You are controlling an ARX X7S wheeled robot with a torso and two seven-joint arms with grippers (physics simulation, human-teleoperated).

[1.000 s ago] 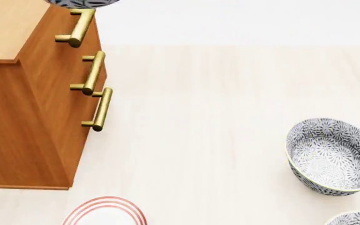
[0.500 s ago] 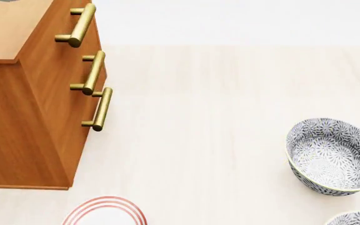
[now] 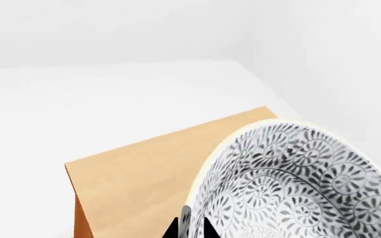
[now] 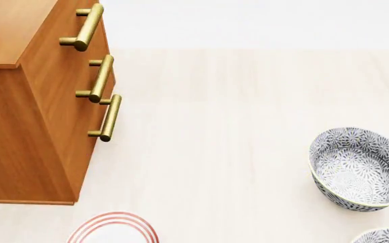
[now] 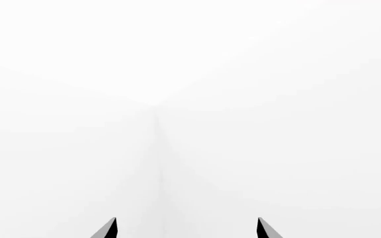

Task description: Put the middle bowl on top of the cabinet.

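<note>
Starting nearest, a red-ringed plate (image 4: 113, 229) pokes in at the near edge of the pale worktop (image 4: 235, 126), and over on the right two patterned bowls (image 4: 360, 168) sit untouched, one whole and one only a sliver at the corner. Further left stands the cabinet (image 4: 39, 126), its brass handles (image 4: 100, 78) facing the open worktop and its lighter wood top running off the far left corner of the head view. The middle bowl (image 3: 296, 183) is out of the head view but for a sliver at the top left corner; the left wrist view shows it held up, tilted, with its rim pinched in the left gripper (image 3: 190, 227), whose dark jaws close on either side of the rim wall. Beyond and below the bowl lies the cabinet's flat top (image 3: 151, 173), so the bowl appears to hang over or just beside that surface, and lowering it there looks like the left arm's job. The right gripper (image 5: 187, 228) faces blank white wall, jaws spread wide and empty.
</note>
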